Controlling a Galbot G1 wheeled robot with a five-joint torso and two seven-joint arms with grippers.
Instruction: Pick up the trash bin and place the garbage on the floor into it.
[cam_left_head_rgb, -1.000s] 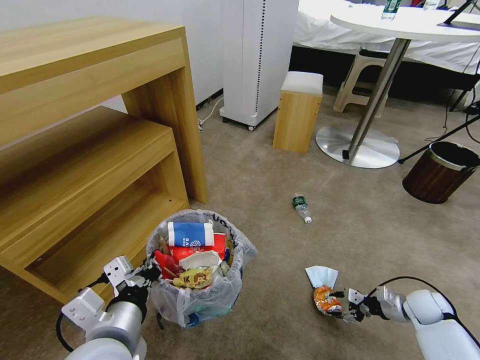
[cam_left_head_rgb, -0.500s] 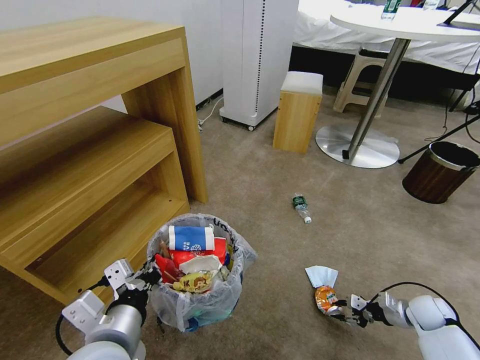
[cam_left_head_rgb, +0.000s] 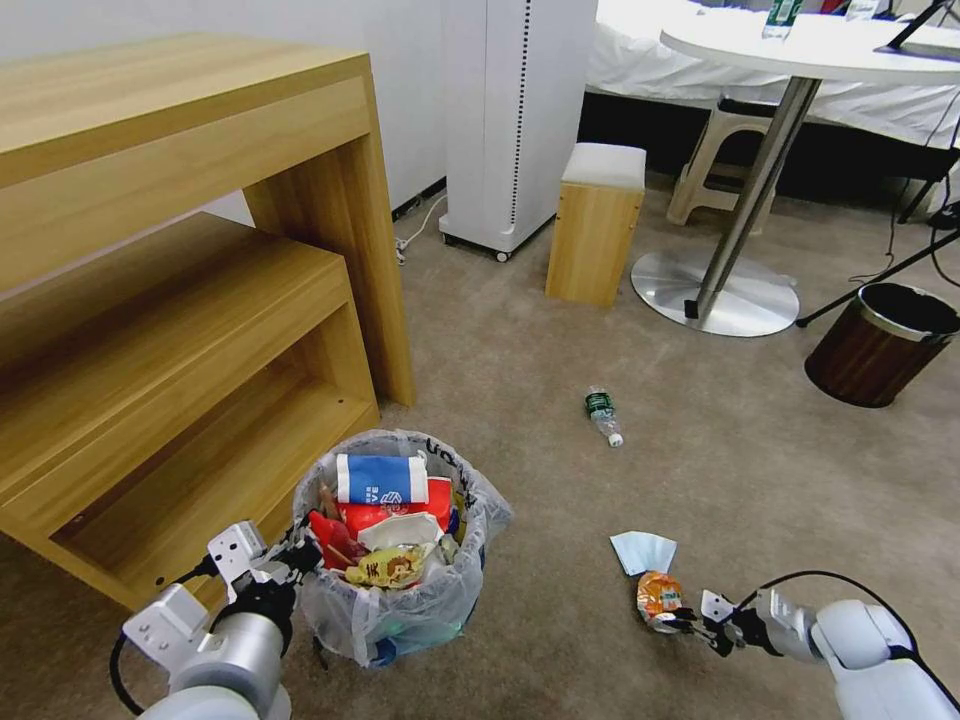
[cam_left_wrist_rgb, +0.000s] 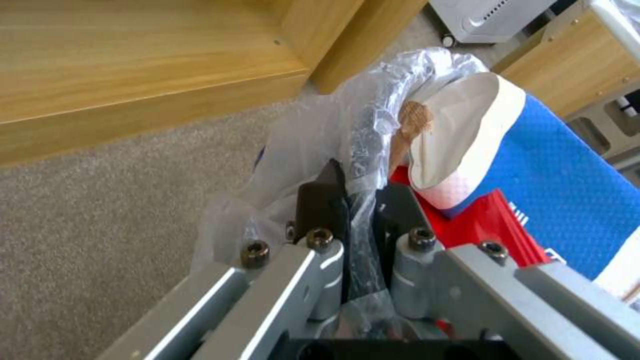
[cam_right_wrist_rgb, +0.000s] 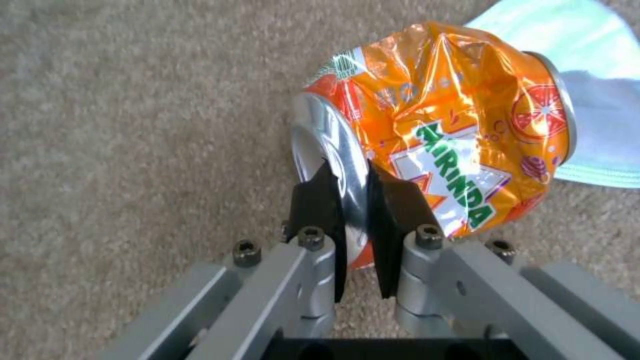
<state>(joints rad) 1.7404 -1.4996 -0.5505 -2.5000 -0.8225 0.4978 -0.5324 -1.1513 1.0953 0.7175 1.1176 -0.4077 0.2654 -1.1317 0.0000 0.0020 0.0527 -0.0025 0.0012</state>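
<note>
Beige carpet floor (cam_left_head_rgb: 520, 360) beside a wooden shelf unit (cam_left_head_rgb: 180, 300). Left gripper (cam_left_wrist_rgb: 353, 197) pinched shut on the bag rim of the trash bin (cam_left_head_rgb: 395, 590) — bin stuffed with garbage (cam_left_head_rgb: 385, 515), low on the left. Right gripper (cam_right_wrist_rgb: 350, 200) clamped on the rim of a crushed orange can (cam_right_wrist_rgb: 447, 150) — touching a pale blue mask (cam_left_head_rgb: 642, 550). Small plastic bottle (cam_left_head_rgb: 603, 415) lying well apart on the carpet
</note>
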